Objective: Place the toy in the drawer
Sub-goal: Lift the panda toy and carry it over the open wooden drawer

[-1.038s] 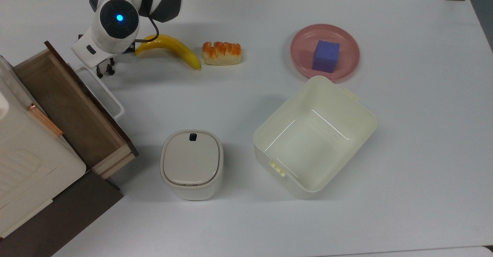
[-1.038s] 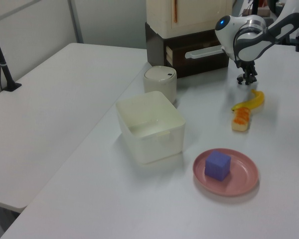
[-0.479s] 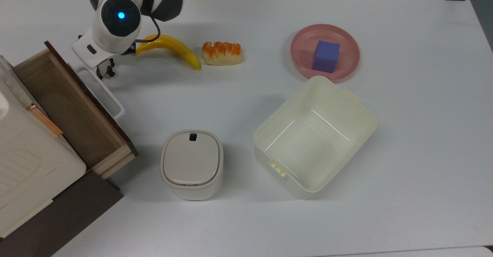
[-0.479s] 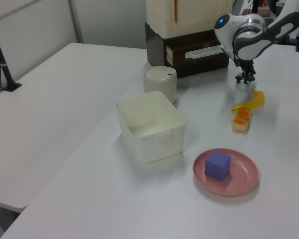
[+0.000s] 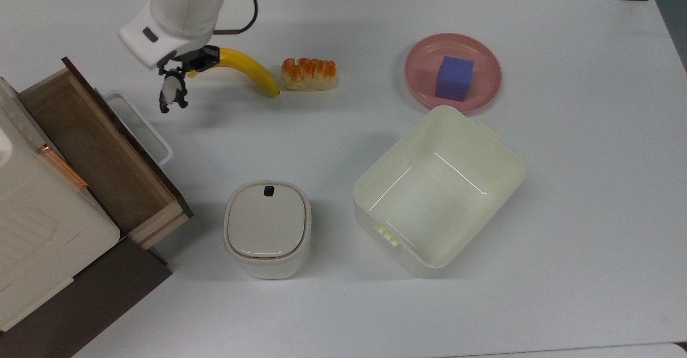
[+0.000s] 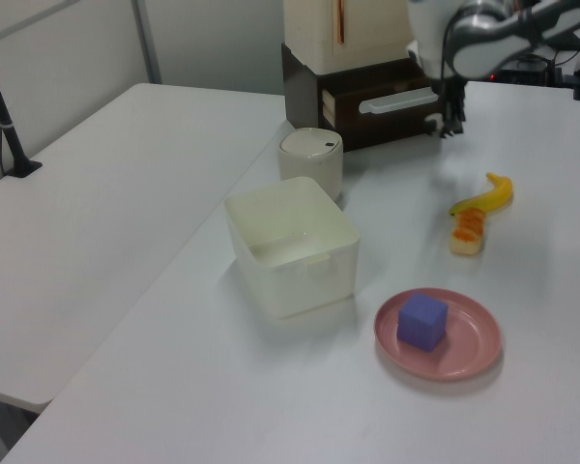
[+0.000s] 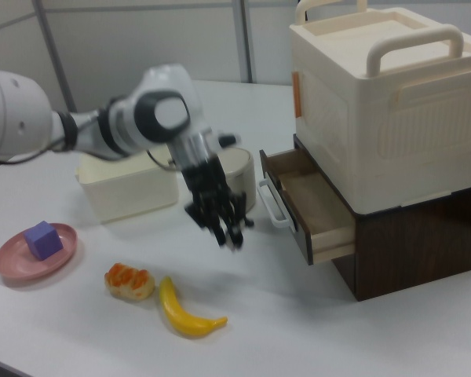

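Dangling black-and-white toy [image 5: 173, 92], fingers [image 5: 182, 67] pinching

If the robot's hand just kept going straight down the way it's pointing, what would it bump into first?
Most likely the bare white table. The hand points down, holding the panda toy, which would touch first. It hangs between the banana and the drawer's white handle, though depth is hard to judge.

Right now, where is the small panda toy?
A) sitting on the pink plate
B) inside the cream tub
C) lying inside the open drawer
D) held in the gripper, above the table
D: the gripper is shut on the panda toy, lifted off the table between the banana and the open drawer.
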You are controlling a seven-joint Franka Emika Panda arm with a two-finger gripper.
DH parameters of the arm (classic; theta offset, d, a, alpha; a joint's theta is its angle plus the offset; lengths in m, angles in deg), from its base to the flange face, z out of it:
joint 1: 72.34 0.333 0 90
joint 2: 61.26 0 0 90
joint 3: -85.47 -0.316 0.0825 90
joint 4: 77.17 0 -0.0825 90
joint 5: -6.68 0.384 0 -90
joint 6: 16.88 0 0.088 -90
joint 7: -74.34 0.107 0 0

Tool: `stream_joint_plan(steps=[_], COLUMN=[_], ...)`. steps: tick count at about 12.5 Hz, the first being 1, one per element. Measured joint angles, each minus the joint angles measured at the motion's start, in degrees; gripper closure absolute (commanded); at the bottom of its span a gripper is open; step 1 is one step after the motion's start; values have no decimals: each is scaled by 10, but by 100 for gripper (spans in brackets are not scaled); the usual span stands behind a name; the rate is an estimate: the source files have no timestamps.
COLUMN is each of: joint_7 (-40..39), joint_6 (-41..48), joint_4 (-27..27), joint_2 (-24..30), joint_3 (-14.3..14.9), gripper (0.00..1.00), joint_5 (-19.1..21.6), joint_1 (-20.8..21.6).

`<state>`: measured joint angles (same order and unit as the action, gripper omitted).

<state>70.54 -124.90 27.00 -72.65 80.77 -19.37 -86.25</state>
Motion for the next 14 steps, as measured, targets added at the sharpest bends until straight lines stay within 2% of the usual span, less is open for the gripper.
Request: stream_joint_plan(steps=[2, 4, 6, 11, 14], joint_7=[2, 2, 6, 8, 8], joint_6=[21, 31, 31, 11, -16], joint_4=[-65, -121, -148, -157, -171], joint_2=[7, 8, 8, 0, -8], joint_3=[-11, -11, -7, 35, 53], gripper=[100, 100, 100, 100, 100], joint_5=[58, 88, 121, 132, 171], joint_1=[0, -2, -4, -41, -73])
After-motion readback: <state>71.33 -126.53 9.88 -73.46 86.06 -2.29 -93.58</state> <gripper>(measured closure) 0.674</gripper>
